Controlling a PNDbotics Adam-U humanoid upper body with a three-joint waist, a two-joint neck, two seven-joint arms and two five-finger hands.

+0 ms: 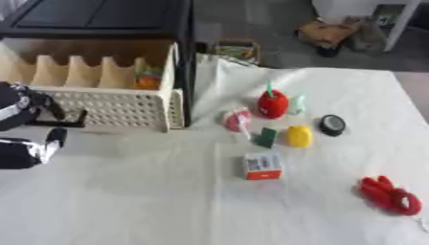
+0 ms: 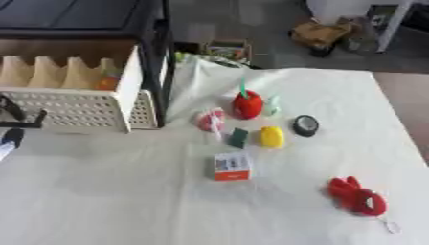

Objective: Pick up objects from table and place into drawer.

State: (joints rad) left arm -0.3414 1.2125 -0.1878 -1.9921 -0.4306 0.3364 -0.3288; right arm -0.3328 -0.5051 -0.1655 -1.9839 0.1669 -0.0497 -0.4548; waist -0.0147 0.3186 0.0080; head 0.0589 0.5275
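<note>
Beside the drawer [image 1: 126, 107], left hand [image 1: 25, 127] — grip unclear, small white-orange box [image 1: 263, 166] mid-table.

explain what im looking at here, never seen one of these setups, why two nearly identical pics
Both pictures come from one stereo camera in a humanoid robot's head, looking down: left eye and right eye. The black shape at the left edge is the robot's left hand, by the front of an open perforated white drawer; I cannot tell whether it holds anything. The right hand is not in view. On the white tablecloth lie a red apple-like toy, a yellow object, a black disc, a small orange-and-white box and a red object.
</note>
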